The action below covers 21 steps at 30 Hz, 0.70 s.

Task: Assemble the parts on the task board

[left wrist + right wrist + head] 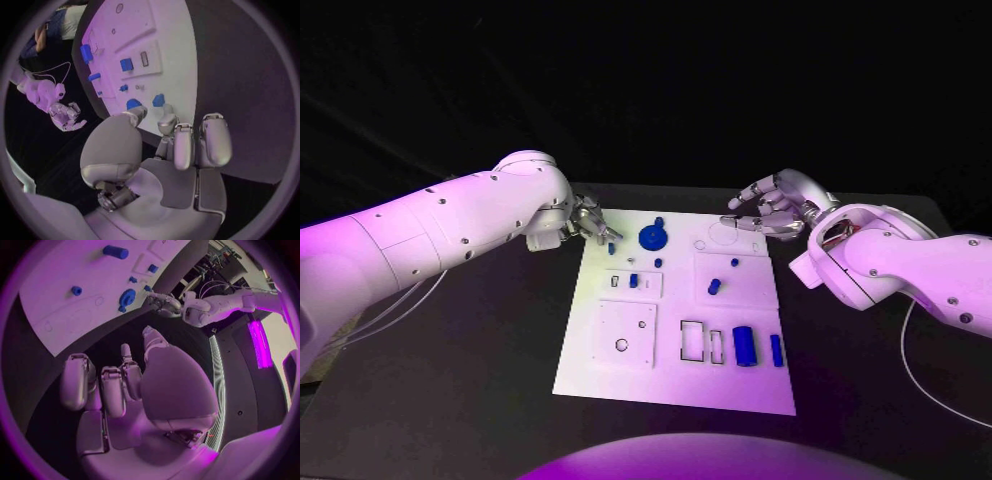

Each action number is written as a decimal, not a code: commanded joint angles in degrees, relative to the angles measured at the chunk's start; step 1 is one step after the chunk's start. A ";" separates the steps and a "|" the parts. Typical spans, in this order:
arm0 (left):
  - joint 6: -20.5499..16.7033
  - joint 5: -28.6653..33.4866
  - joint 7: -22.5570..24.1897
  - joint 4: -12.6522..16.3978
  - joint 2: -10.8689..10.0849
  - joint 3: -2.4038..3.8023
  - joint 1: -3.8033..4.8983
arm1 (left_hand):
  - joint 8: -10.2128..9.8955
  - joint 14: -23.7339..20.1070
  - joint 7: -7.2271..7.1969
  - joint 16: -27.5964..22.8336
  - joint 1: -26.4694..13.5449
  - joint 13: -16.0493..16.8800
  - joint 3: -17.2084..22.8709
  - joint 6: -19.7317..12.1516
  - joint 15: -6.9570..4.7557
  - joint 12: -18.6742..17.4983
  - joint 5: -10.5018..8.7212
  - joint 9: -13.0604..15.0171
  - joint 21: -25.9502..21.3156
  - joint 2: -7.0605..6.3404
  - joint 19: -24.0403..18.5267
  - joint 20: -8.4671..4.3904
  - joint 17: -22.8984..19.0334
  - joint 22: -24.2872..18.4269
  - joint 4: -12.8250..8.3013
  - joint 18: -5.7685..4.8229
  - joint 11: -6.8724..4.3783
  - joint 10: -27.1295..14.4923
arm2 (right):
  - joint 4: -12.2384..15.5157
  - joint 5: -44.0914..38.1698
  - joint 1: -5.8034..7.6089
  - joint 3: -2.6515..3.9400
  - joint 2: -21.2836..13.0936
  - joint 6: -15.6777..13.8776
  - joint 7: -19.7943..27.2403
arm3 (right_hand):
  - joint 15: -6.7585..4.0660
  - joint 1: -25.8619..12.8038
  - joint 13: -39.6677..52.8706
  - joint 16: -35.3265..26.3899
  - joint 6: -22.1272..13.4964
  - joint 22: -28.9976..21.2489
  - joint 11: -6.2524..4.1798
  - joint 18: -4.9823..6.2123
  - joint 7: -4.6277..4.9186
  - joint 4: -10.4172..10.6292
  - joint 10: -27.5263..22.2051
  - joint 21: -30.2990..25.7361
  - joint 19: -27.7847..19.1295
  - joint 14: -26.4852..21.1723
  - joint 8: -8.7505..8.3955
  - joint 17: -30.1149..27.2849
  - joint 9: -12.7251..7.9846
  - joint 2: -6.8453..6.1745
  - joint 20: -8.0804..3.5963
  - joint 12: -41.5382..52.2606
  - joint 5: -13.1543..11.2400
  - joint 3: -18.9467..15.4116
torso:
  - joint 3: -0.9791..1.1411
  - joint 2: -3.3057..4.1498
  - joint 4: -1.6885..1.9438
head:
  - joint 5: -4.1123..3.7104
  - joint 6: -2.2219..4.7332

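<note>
The white task board (pixel 678 375) lies in the middle of the black table. Blue parts on it: a round piece (pixel 653 237) at the far edge, small pieces (pixel 612 246) (pixel 633 281) (pixel 714 286), and a thick cylinder (pixel 744 345) with a slim bar (pixel 776 349) at the near right. My left hand (pixel 589 225) hovers at the board's far left corner, its fingertips (pixel 167 120) just short of a small blue piece (pixel 159 100), holding nothing. Off the far right corner, my right hand (pixel 773 208) hangs with fingers loosely curved and apart, empty (pixel 119 385).
Raised white plates with cut-outs (pixel 625 333) (pixel 702 341) sit on the board's near half. Black table (pixel 459 380) surrounds the board on every side. White cables (pixel 913 350) trail beside both arms.
</note>
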 commanded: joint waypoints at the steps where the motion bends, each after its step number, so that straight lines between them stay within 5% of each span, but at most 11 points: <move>1: 1.65 0.73 0.61 -0.07 0.27 -0.04 0.01 | -0.29 3.42 0.00 0.26 0.68 0.01 -0.25 0.61 0.39 0.23 -0.16 -0.10 0.14 0.39 -0.01 0.21 4.76 0.08 -0.22 -0.46 0.01 -0.22 | 0.03 -0.58 -0.03 0.00 0.07 0.52 0.21 | -0.16 -0.50 3.71 -0.19 0.20 4.06 -0.08 1.04 -0.04 -0.08 -0.29 -0.31 -0.46 4.30 0.22 7.02 0.06 0.15 0.02 -0.21 0.12 -0.30 | -0.01 0.03 -0.04 | 0.02 -0.08; 21: 1.68 1.14 0.70 -0.81 0.90 -0.29 -0.07 | -0.23 3.42 -0.07 0.26 2.56 0.09 0.13 0.98 0.33 0.33 -0.05 -0.26 0.14 1.27 -0.05 0.20 4.74 0.08 -0.27 -0.45 -0.06 -0.17 | -0.01 -0.58 -0.03 0.00 0.13 0.61 0.20 | -0.19 -0.62 3.70 -0.22 0.14 4.02 -0.11 1.06 -0.06 -0.12 -0.28 -0.44 -0.46 4.31 0.30 7.02 0.09 0.31 -0.01 -0.22 0.16 -0.45 | 0.06 0.02 -0.03 | -0.05 -0.39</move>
